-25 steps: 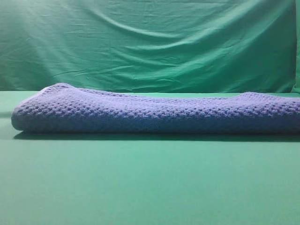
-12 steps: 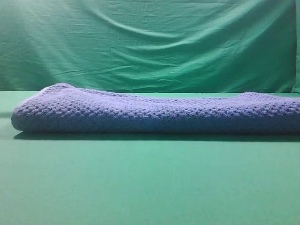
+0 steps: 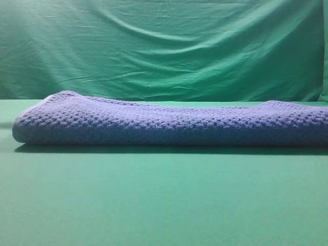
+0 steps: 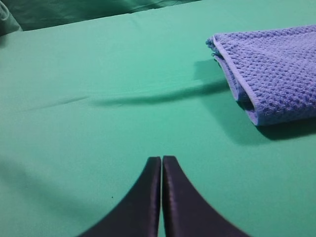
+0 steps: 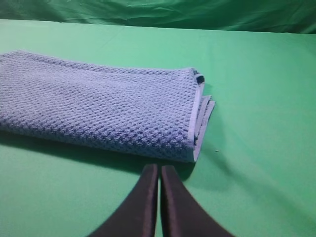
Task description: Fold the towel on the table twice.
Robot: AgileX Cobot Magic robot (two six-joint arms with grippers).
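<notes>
The towel (image 3: 169,124) lies folded in layers on the green worktop (image 3: 164,200), a long blue-grey bundle with its bumpy weave up and a pale trim showing at both ends. Left gripper (image 4: 162,160) sits low over bare worktop, its dark fingers (image 4: 148,197) pressed flat together and pinching nothing; the towel's near end lies ahead of it and off to its right, well apart, stacked layers facing the camera. Right gripper (image 5: 159,168) is likewise pressed together and empty, tips just short of the towel's front edge, the trimmed corner directly ahead. Behind it all hangs a wrinkled green backdrop (image 3: 164,48).
</notes>
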